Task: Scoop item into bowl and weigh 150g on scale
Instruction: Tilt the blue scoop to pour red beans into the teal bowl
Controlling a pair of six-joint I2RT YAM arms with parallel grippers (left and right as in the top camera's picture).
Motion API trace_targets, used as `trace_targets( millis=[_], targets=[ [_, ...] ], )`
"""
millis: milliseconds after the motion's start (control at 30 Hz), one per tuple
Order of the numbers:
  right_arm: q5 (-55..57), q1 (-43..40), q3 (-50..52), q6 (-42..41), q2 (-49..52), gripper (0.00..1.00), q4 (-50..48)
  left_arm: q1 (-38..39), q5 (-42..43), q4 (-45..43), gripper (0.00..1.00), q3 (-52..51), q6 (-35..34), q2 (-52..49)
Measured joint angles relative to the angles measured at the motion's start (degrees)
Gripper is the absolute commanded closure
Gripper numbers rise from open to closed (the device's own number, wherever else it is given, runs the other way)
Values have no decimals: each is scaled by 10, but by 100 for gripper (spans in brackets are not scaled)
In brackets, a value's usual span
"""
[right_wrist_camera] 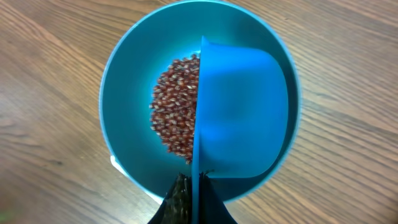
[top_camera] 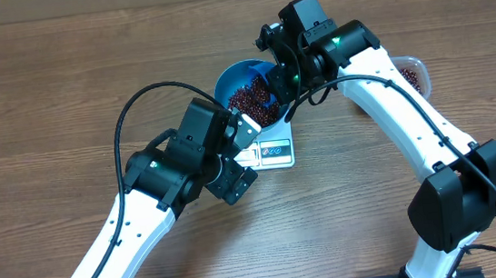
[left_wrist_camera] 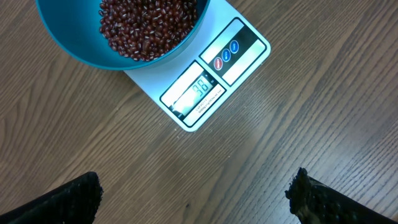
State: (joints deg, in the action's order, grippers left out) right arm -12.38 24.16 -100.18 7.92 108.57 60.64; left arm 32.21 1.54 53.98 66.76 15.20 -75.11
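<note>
The right gripper, clamped on the scoop, tips it over the bowl, which sits on the scale with beans heaped inside. It is best to pour in small shakes and watch the display. The left gripper hangs with jaws apart at the scale's 7 o'clock. The table is plain wood, with a tub at the bowl's 3 o'clock.

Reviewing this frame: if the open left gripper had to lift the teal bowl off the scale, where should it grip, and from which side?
Probably take the bowl by its rim on the side toward the left gripper, coming from above, one finger inside, one outside. The beans lie low, leaving the upper wall bare; the scoop in the right gripper covers the opposite half.
</note>
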Motion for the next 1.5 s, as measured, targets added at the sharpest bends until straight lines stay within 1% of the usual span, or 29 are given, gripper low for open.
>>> trace_targets(
  millis=[633, 1500],
  targets=[
    [93, 51, 0, 26, 0, 96, -12, 0, 0, 0, 0, 0, 0, 0],
    [131, 53, 0, 48, 0, 96, -14, 0, 0, 0, 0, 0, 0, 0]
  ],
)
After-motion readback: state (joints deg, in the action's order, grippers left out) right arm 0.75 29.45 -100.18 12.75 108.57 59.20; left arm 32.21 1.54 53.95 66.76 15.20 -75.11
